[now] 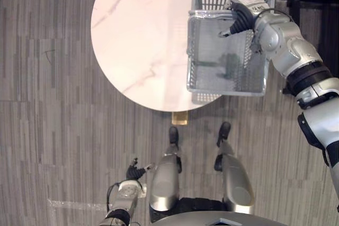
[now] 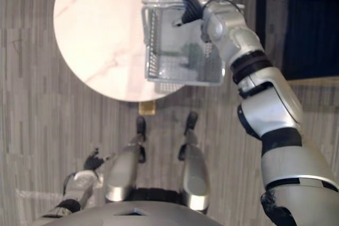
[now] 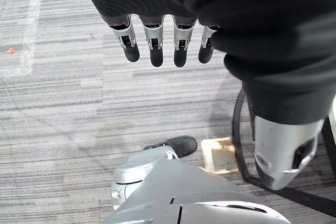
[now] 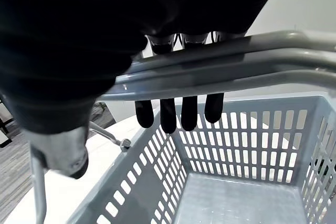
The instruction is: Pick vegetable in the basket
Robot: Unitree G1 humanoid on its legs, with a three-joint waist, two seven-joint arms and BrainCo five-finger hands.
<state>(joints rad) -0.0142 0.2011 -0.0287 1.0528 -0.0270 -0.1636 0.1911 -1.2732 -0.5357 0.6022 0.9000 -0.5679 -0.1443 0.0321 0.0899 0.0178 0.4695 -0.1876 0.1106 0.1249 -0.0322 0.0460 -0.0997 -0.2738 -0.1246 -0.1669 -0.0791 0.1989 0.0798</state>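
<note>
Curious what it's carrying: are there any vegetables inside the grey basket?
No, the basket held in the right hand shows a bare grey floor with nothing lying on it.

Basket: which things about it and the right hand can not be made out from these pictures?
- Basket floor: the right hand and its arm cover part in both eye views; the right wrist view's edge cuts it off. A vegetable there cannot be ruled out.
- Right hand's grip: the handles cross it in the right wrist view.
- Table: the eye views' top edge cuts off its far side.
</note>
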